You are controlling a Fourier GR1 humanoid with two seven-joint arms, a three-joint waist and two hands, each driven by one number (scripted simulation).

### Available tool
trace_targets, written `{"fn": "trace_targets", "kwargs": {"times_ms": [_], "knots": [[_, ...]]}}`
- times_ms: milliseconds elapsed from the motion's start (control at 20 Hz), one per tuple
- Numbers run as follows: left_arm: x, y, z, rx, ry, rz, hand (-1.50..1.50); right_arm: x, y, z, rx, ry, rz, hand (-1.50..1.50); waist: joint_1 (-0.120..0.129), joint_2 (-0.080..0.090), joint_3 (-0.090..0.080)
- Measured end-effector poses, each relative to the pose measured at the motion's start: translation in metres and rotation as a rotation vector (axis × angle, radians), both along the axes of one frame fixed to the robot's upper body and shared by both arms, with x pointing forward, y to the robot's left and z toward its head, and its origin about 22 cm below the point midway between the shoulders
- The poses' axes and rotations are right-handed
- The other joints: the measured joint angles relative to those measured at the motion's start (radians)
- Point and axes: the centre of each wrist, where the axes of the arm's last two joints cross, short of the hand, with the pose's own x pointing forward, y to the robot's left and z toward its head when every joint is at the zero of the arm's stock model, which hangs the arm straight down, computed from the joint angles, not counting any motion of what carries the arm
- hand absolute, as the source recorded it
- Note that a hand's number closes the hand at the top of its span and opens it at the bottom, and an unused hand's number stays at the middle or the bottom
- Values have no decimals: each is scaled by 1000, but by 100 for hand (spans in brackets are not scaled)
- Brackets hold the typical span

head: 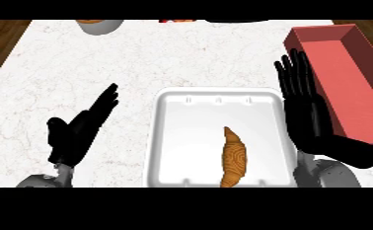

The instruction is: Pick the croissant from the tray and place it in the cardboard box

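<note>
Croissant (pixel 233 157) lies near-right in white tray (pixel 171 140); left hand (pixel 73 133) and right hand (pixel 306 118) flank it, fingers released; red box (pixel 342 76) far right; white marbled counter (pixel 146 61).

You get bright, even light across the white counter (pixel 109 76). The tray (pixel 167 140) shows only soft shading, its rim a touch lighter than its floor. The left hand (pixel 73 133) and right hand (pixel 306 115) read as near-flat black shapes. The cardboard box (pixel 320 34) is darker on its rim than inside.
</note>
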Motion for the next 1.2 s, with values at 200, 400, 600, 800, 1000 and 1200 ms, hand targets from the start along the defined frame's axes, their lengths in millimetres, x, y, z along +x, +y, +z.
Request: {"fn": "trace_targets", "kwargs": {"times_ms": [200,400,600,800,1000,1200], "knots": [[2,10,9,-31,-64,112,0,-22,-38,-11,-21,66,-233,150,-4,10,-10],[5,24,18,-81,-135,266,0,-59,-101,-46,-248,255,-519,150,-30,21,-22],[6,32,22,-137,-153,339,0,-102,-117,-63,-382,320,-724,-150,-18,17,-25],[13,27,20,-164,-163,355,0,-137,-116,-54,-551,293,-758,-150,-5,21,-21],[16,24,23,-174,-169,354,0,-163,-119,-29,-727,351,-674,-150,7,25,-20],[15,25,24,-179,-178,347,0,-178,-118,-3,-879,490,-501,-150,22,30,-22]]}}
